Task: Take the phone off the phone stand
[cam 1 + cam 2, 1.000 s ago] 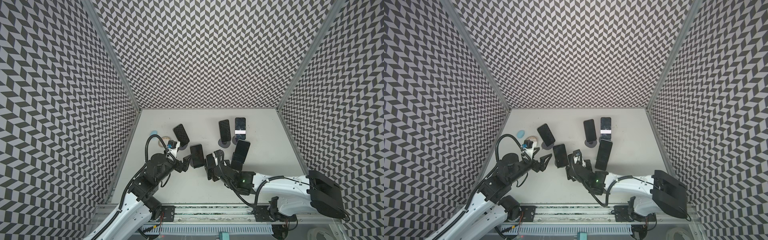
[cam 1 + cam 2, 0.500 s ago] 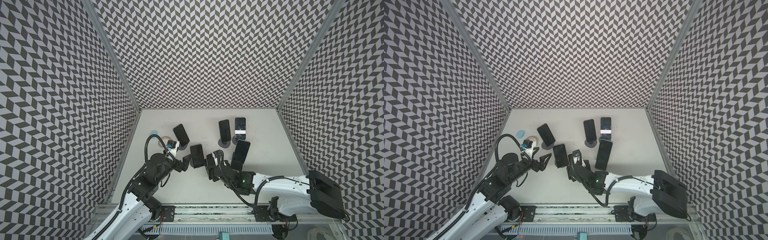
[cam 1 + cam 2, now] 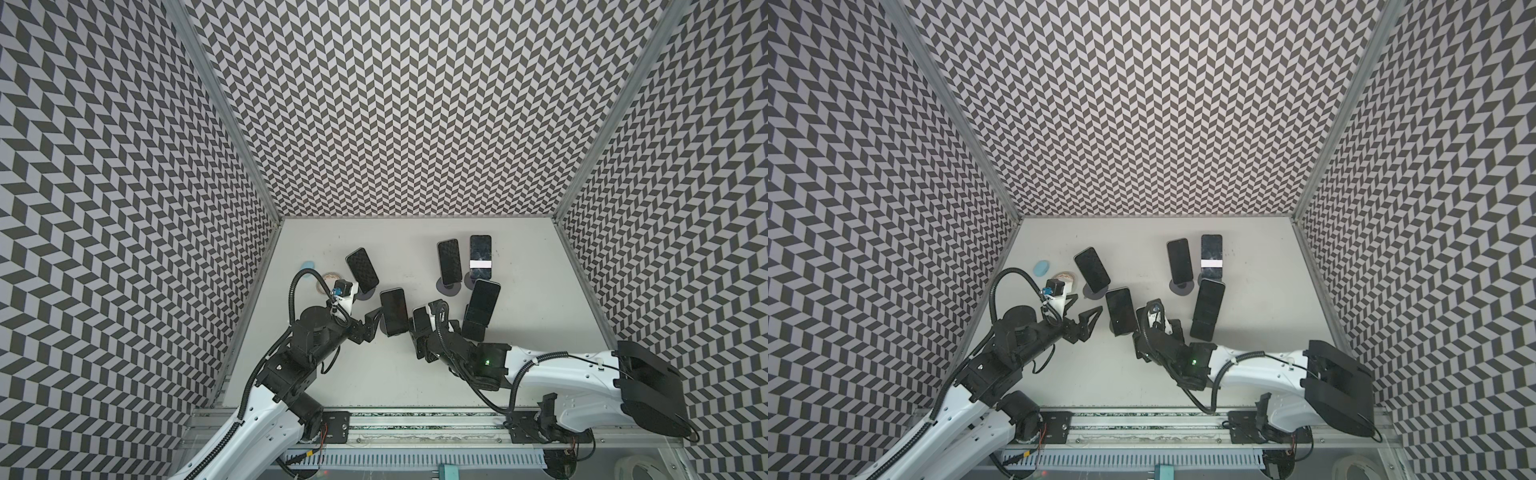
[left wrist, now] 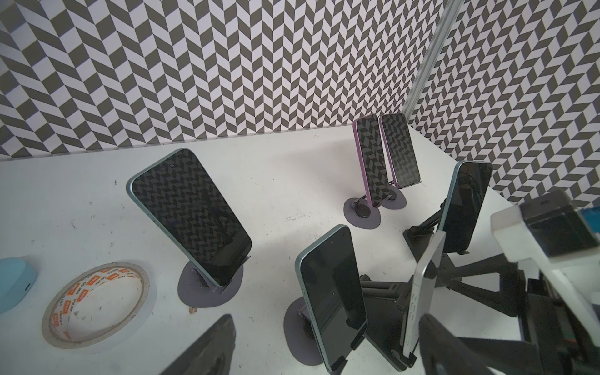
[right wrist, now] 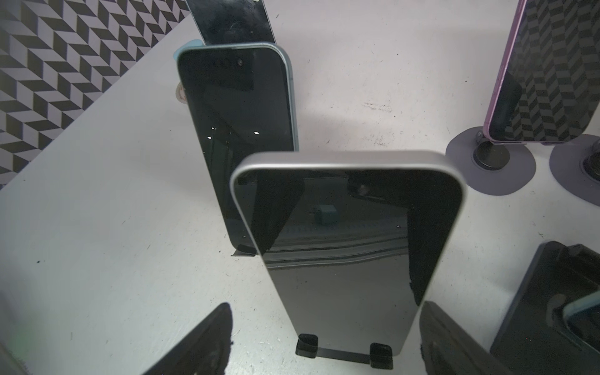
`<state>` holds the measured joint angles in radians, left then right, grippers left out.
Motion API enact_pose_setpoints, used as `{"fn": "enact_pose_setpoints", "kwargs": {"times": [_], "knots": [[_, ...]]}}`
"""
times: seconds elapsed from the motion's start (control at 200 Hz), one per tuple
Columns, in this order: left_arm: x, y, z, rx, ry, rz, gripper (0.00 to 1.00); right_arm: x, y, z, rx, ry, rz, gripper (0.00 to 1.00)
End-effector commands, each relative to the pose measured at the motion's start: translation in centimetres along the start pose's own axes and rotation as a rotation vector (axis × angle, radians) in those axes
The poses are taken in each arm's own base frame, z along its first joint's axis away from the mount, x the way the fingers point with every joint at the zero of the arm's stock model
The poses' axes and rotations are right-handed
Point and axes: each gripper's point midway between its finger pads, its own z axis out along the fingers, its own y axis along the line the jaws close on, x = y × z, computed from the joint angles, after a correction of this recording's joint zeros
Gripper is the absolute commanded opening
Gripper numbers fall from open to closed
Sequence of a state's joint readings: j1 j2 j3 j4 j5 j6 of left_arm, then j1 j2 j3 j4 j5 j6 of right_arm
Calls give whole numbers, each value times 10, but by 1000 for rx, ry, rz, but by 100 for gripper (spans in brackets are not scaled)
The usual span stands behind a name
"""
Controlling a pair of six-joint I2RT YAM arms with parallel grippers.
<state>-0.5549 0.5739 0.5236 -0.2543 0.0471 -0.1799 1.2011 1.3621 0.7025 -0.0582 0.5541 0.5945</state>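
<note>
A silver phone (image 5: 347,243) stands upright in a black phone stand (image 5: 306,344), its lower edge behind two small lips. My right gripper (image 5: 324,344) is open around the phone's lower part. One finger (image 5: 454,341) lies close to the phone's edge and the other stands well clear. In a top view this phone (image 3: 421,322) is just ahead of the right gripper (image 3: 422,332). My left gripper (image 4: 324,350) is open. Between its fingers stand a teal phone (image 4: 331,292) on a grey round-foot stand (image 4: 298,331) and the silver phone's edge (image 4: 422,292).
More phones on stands: a tilted one (image 3: 362,270), two at the back (image 3: 449,261) (image 3: 481,257) and one on a black stand (image 3: 482,307). A tape roll (image 4: 97,305) and a light blue object (image 4: 13,282) lie by the left wall.
Nothing has clearly moved. Both grippers stay by the same phones in the middle of the table.
</note>
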Motion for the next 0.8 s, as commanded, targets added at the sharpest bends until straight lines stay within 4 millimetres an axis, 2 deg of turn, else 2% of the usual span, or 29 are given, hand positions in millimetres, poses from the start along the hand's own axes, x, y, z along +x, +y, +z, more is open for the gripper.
{"fn": "enact_pose_setpoints", "kwargs": {"times": [0.0, 0.225, 0.446, 0.796], "knots": [[-6, 1, -1, 0, -29, 0, 88, -11, 1, -2, 16, -31, 41, 88], [-5, -3, 0, 27, -27, 8, 88, -10, -2, -6, 17, -28, 60, 89], [-4, -5, 0, 43, -25, 13, 88, -15, -4, -2, 49, -49, 42, 94], [-4, -4, 1, 39, -24, 11, 88, -25, -2, 4, 65, -85, 44, 96]]}}
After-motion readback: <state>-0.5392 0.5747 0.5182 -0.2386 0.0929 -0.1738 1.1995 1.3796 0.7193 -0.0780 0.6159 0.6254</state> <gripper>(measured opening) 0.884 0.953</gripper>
